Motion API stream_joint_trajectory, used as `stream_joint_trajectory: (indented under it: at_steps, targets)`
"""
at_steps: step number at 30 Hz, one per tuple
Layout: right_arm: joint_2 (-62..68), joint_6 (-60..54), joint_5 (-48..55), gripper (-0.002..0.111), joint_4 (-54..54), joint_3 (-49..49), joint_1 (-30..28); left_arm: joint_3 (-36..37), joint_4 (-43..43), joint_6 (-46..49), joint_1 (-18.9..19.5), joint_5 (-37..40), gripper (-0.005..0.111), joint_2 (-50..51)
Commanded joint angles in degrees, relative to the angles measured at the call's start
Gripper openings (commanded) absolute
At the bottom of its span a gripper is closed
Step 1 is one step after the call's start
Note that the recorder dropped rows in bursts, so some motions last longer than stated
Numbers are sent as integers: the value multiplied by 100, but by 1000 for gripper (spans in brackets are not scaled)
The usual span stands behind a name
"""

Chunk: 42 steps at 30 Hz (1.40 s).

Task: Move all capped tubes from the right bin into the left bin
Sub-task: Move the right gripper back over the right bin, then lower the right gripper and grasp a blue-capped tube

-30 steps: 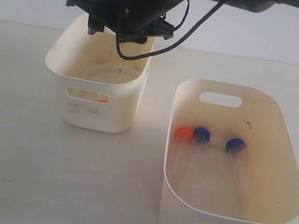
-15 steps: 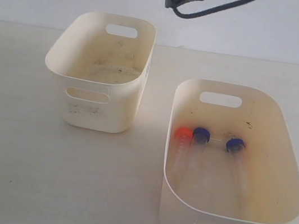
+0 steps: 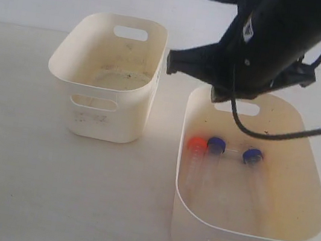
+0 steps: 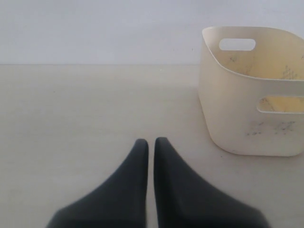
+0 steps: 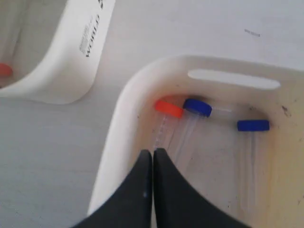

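Three capped tubes lie on the floor of the right bin (image 3: 312, 206): one with an orange-red cap (image 3: 196, 143) and two with blue caps (image 3: 216, 143) (image 3: 253, 155). My right arm (image 3: 263, 51) hangs over that bin's far rim. The right gripper (image 5: 153, 152) is shut and empty, above the bin wall and near the orange-red cap (image 5: 168, 108) and a blue cap (image 5: 197, 107). In the right wrist view another orange-red cap (image 5: 4, 70) shows inside the left bin (image 5: 61, 71). The left gripper (image 4: 150, 141) is shut and empty over the table, short of the left bin (image 4: 247, 109).
The two bins stand apart on a pale tabletop, the left bin (image 3: 98, 110) further back. A black cable (image 3: 280, 133) loops from the right arm down over the right bin's far end. A white wall rises behind the table.
The right arm left its place over the left bin, rose out of view, and now hangs over the right bin's far rim. The three tubes there have not moved.
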Motion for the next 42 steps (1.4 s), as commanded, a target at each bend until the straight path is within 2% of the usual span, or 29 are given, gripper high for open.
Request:
stream_joint_trajectory:
  at_steps: [1, 8, 13, 29, 42]
  targets:
    - [-217, 233, -412, 0, 133, 525, -111, 15, -51, -12, -13, 22, 4, -22]
    - [-275, -191, -332, 0, 541, 711, -596, 15, -51, -12, -13, 22, 4, -22]
    - [-275, -637, -461, 0, 1216, 711, -898, 15, -51, -12, -13, 22, 4, -22]
    - [539, -567, -401, 0, 1476, 721, -898, 15, -51, -12, -13, 22, 4, -22]
    - [538, -569, -1498, 0, 1561, 1662, -898, 15, -51, -12, -13, 22, 4, -22]
